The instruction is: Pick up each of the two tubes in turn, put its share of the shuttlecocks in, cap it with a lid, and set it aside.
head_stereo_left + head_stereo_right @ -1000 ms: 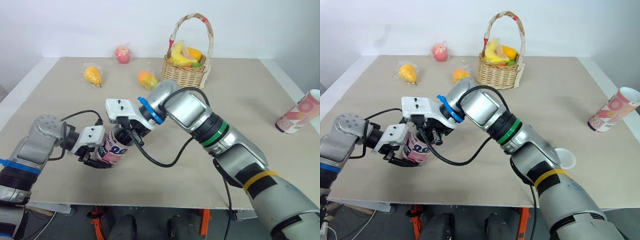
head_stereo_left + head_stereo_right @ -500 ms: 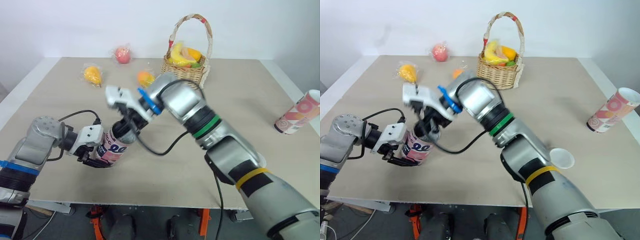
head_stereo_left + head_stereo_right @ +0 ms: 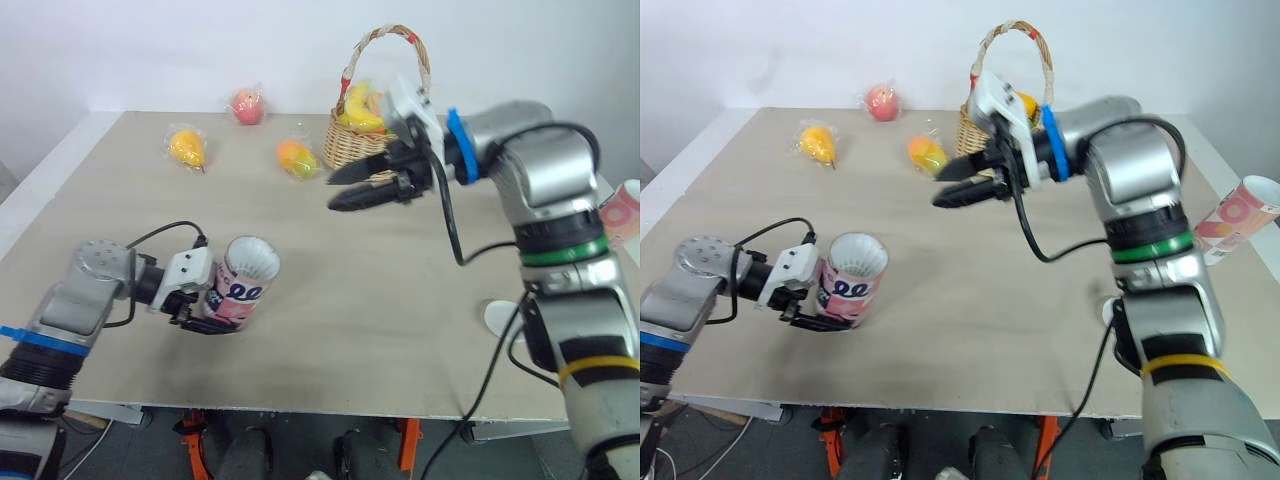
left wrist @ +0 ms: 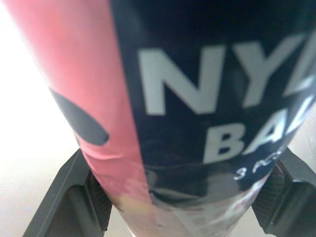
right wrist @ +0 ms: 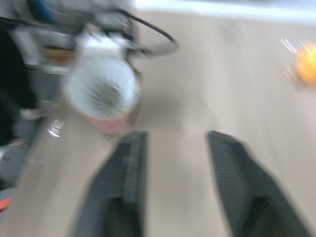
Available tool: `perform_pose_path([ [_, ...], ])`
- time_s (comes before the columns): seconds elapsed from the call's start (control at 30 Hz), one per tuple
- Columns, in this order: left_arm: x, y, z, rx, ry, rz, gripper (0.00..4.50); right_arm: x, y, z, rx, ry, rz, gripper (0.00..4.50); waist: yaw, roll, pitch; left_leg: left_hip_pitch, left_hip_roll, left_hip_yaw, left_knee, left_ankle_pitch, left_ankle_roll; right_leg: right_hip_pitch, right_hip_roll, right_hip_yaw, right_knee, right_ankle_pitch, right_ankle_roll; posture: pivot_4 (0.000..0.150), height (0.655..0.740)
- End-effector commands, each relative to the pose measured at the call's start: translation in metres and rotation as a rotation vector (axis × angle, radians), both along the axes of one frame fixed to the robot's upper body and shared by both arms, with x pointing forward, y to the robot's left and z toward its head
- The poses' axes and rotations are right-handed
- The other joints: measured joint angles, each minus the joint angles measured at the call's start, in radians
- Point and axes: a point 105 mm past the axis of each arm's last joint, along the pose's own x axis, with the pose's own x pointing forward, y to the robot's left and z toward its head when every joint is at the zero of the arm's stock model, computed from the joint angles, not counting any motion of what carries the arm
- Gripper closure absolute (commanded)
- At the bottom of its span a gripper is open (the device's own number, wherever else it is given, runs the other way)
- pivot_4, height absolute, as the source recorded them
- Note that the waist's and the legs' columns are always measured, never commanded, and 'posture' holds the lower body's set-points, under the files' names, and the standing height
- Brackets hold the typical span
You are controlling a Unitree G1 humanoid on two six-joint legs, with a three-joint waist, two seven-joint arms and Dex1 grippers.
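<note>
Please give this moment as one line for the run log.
left hand: shut on tube | tube: shuttlecock inside, uncapped | right hand: open, empty, raised near basket | second tube: far right of table

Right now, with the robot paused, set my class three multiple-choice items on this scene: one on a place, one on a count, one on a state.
1. Where on the table does the wicker basket stand?
A. At the far side
B. At the near edge
C. At the near left corner

2. How many wrapped fruits lie loose outside the basket?
A. One
B. Five
C. Three

3. What state is the right gripper in?
A. Shut on a lid
B. Open and empty
C. Shut on a tube

Answers:
1 A: the basket sits close to the table's far edge.
2 C: an apple, a pear and an orange fruit lie apart from one another.
3 B: its fingers stand apart in the air with nothing between them.
</note>
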Motion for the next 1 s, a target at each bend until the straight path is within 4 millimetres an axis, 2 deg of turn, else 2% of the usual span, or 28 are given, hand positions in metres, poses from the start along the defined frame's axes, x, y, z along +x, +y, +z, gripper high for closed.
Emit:
perform_pose_path([
  [0.03, -0.004, -0.022, 0.042, -0.181, -0.116, -0.054, 1.29, -0.019, -0.033, 0.009, -0.006, -0.125, -0.037, 0.52, 0.0, 0.0, 0.003, 0.0, 0.0, -0.001, 0.0, 0.0, 0.0, 0.0, 0.0, 0.0, 0.0, 0.0, 0.0, 0.15, 0.74],
  [0.07, -0.005, -0.027, 0.046, -0.211, -0.119, -0.062, 1.29, -0.025, -0.038, 0.007, 0.0, -0.1, -0.038, 0.07, 0.0, 0.001, 0.003, -0.001, 0.0, -0.001, -0.001, 0.0, 0.0, 0.0, 0.0, 0.0, 0.0, 0.0, 0.0, 0.15, 0.74],
  [0.1, -0.007, -0.036, 0.051, -0.267, -0.121, -0.081, 1.29, -0.034, -0.05, 0.004, 0.005, -0.042, -0.047, 0.02, 0.0, 0.002, 0.004, -0.001, 0.0, -0.001, -0.001, 0.0, 0.001, 0.0, 0.0, 0.0, -0.001, 0.0, 0.0, 0.15, 0.74],
  [0.2, -0.009, -0.06, 0.057, -0.393, -0.123, -0.127, 1.29, -0.027, -0.103, -0.031, -0.149, 0.027, -0.269, 0.02, 0.002, 0.002, 0.005, -0.001, -0.001, -0.002, -0.002, -0.001, 0.002, 0.002, 0.0, 0.0, -0.004, -0.001, 0.001, 0.15, 0.74],
  [0.37, -0.003, -0.097, 0.037, -0.47, -0.119, -0.138, 1.29, -0.02, -0.172, -0.067, -0.3, 0.13, -0.501, 0.02, -0.008, 0.002, 0.005, 0.002, -0.003, 0.003, 0.0, -0.001, 0.001, 0.004, 0.0, 0.003, -0.006, 0.002, 0.003, 0.15, 0.74],
  [0.47, 0.001, -0.114, 0.025, -0.495, -0.088, -0.145, 1.29, -0.023, -0.2, -0.087, -0.364, 0.201, -0.57, 0.02, -0.009, 0.002, 0.005, 0.003, -0.003, 0.003, 0.0, 0.001, 0.0, 0.004, 0.001, 0.004, -0.006, 0.003, 0.004, 0.15, 0.74],
  [0.57, 0.006, -0.124, 0.01, -0.473, -0.072, -0.152, 1.29, -0.02, -0.215, -0.1, -0.369, 0.255, -0.622, 0.02, -0.012, 0.002, 0.005, 0.004, -0.002, 0.003, 0.0, 0.001, 0.0, 0.005, 0.004, 0.005, -0.006, 0.004, 0.003, 0.15, 0.74],
  [0.67, 0.008, -0.127, -0.007, -0.429, -0.061, -0.159, 1.29, -0.019, -0.224, -0.112, -0.375, 0.295, -0.653, 0.02, -0.014, 0.003, 0.005, 0.004, -0.001, 0.004, 0.0, 0.002, 0.0, 0.005, 0.006, 0.008, -0.006, 0.004, 0.004, 0.15, 0.74],
  [0.77, 0.01, -0.125, -0.026, -0.386, -0.066, -0.154, 1.29, -0.018, -0.232, -0.123, -0.384, 0.328, -0.683, 0.02, -0.015, 0.003, 0.005, 0.004, 0.0, 0.003, -0.001, 0.002, 0.0, 0.004, 0.008, 0.01, -0.006, 0.004, 0.004, 0.15, 0.74],
  [1.0, 0.01, -0.114, -0.053, -0.382, -0.055, -0.112, 1.29, -0.016, -0.237, -0.136, -0.429, 0.362, -0.68, 0.02, -0.015, 0.003, 0.004, 0.005, -0.001, 0.004, 0.0, 0.002, 0.0, 0.006, 0.008, 0.011, -0.006, 0.005, 0.005, 0.15, 0.74],
])
